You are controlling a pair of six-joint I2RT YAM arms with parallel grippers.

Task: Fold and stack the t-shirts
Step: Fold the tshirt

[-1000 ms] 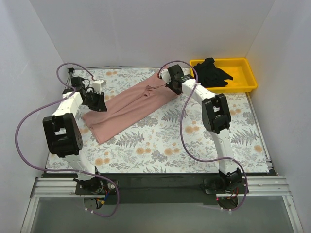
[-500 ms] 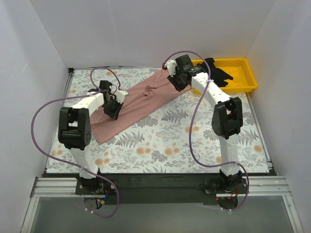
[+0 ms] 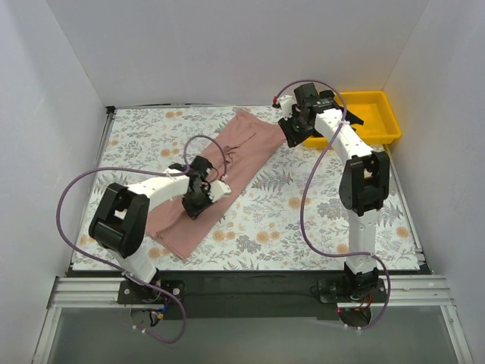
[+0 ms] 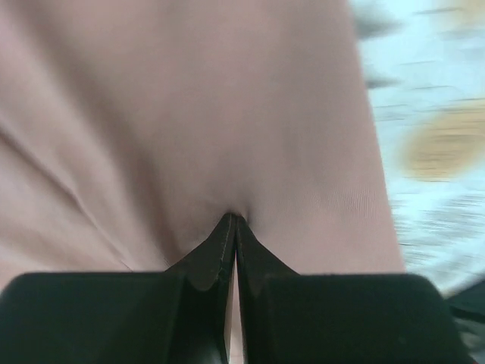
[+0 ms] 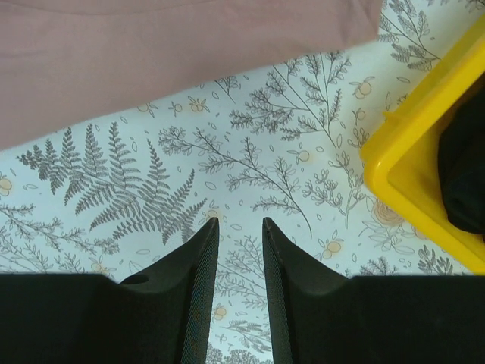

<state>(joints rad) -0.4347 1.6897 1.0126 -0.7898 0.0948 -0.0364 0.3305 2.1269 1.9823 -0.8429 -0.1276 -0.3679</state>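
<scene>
1. The left claw is pinched shut on a fold of the dusty pink cotton t-shirt.
2. That shirt lies diagonally on the floral-patterned counter cover, from the far middle towards the near left.
3. The right claw stands narrowly parted and holds nothing, above the cover between the pink shirt's far end and the yellow plastic bin.
4. The black cotton t-shirt lies bunched inside that bin.

White walls close in on the left, far and right, evenly lit. A floral table cover spreads between them, with a yellow bin at its far right corner.
</scene>
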